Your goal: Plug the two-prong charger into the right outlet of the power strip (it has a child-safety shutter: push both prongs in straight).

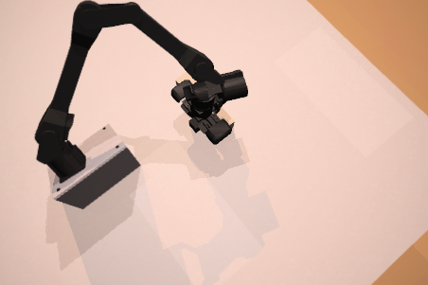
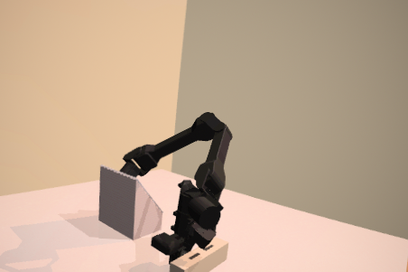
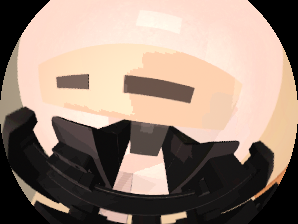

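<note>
Wrist view: the fingers pinch the dark-grey, block-shaped charger (image 3: 146, 139) just beside the beige, box-shaped power strip (image 3: 105, 57) (image 2: 205, 258); its body is probably light, stiff and slippery, best held by opposite flat sides.

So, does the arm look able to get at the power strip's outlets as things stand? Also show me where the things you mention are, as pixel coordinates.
Probably yes: the tool (image 1: 203, 116) (image 3: 148, 121) sits right beside the power strip (image 2: 205, 260) (image 3: 110, 55), and the wrist view shows nothing covering its two dark slots.
</note>
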You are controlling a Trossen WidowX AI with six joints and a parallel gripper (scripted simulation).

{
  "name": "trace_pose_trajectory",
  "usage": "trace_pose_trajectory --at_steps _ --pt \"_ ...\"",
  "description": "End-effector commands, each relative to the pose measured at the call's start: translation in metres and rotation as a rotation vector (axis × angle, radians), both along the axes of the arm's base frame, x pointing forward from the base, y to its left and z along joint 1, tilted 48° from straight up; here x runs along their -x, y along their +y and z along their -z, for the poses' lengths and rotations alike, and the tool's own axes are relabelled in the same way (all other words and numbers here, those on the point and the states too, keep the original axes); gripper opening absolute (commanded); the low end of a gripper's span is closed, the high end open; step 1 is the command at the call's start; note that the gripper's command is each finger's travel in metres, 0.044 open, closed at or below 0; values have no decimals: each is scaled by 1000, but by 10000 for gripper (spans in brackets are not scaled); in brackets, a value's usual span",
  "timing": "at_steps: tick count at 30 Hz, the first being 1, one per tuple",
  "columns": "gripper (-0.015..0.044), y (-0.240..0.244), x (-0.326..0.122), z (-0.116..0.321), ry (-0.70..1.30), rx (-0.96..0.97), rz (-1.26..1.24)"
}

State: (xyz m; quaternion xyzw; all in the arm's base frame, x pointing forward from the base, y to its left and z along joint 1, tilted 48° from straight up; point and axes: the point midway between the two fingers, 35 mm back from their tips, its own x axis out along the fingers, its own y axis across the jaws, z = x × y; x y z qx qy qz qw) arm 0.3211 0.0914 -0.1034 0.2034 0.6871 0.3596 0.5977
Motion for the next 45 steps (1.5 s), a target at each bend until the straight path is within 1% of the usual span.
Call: trace_pose_trajectory --at_steps 1,44,45 --pt "0 -3 -8 -4 -26 -1 6" --pt "0 1 -8 -1 -26 -1 6" --pt "0 0 -1 0 -1 2 -1"
